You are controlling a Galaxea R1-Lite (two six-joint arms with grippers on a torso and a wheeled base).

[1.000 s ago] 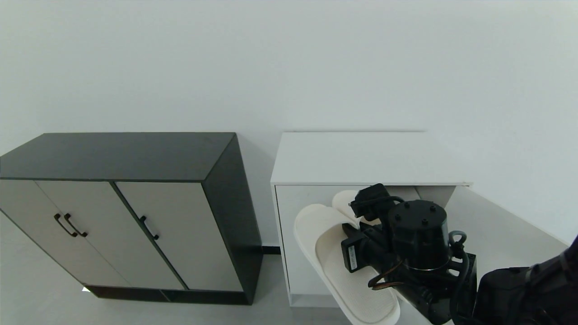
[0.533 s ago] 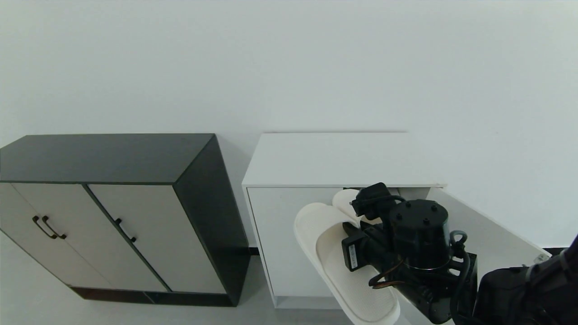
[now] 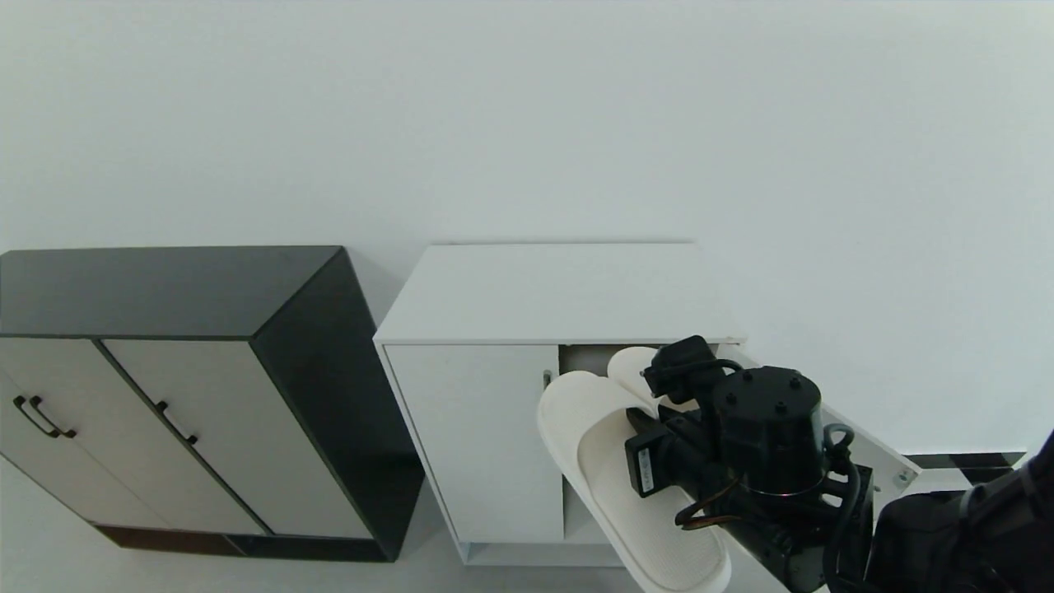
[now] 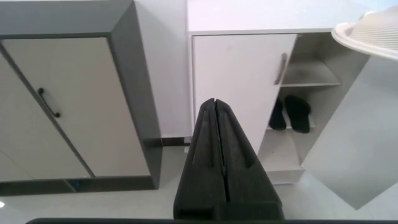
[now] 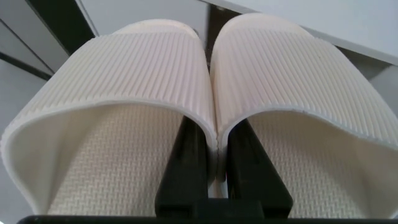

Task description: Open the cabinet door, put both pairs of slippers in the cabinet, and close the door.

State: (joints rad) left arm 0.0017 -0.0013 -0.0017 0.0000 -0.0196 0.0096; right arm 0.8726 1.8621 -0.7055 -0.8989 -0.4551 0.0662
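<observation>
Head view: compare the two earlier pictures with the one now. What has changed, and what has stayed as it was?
The whole picture has slid left: the camera moved, not the dark cabinet or the white cabinet. The white cabinet's opening now shows more. The right claw stays shut on the cream slippers, unmoved in the view.

Head and left wrist facing white cabinet [image 3: 473, 436], right wrist against slippers [image 5: 149, 74]

Bright, even light; soft shadows
</observation>
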